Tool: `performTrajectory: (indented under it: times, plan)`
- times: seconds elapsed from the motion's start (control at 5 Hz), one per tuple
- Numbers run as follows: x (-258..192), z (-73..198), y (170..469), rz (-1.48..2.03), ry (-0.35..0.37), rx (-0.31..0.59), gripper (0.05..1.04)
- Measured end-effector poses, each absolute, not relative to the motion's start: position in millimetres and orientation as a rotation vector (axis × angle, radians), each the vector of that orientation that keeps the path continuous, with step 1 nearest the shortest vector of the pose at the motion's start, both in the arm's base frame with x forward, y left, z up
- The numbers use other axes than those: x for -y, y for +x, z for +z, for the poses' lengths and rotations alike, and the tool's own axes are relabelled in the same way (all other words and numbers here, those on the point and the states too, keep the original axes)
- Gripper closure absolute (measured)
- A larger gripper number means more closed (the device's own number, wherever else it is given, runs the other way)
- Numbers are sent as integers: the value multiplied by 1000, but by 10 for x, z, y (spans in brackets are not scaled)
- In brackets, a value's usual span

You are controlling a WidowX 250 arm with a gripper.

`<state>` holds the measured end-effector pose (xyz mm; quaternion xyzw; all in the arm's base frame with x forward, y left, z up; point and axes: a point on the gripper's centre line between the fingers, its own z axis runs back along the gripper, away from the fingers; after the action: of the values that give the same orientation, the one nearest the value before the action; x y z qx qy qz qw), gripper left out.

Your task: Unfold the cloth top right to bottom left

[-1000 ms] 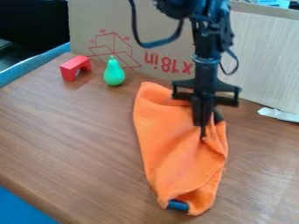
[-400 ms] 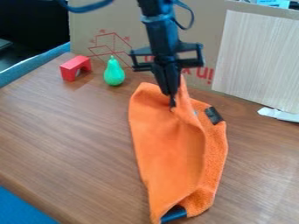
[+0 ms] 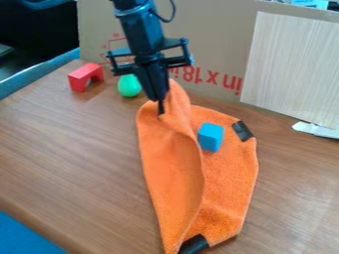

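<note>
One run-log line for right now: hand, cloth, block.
hand: gripping cloth's far part | cloth: partly folded, raised at hand | blue block: on cloth, beside the fold

The camera view looks down at a slant onto a wood-grain table (image 3: 73, 149), from above its near side, facing across the top toward an upright cardboard panel (image 3: 212, 37) and a pale wood-grain board (image 3: 291, 69) behind. It stands near enough that the orange cloth (image 3: 228, 183) runs from the middle of the frame to its bottom edge, while the red arch block (image 3: 78, 79) sits smaller, farther off at upper left. The table lies askew to the lens: one edge cuts across the lower left corner, above blue material (image 3: 23, 235). Beyond the upper left is dark, possibly floor or furniture; I can't say which.
</note>
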<state>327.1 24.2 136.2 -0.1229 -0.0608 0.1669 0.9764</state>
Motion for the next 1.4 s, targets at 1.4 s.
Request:
performTrajectory:
  times: [1.4]
  plan:
    - [-1339,1052,2421,774,-254,-13,1034]
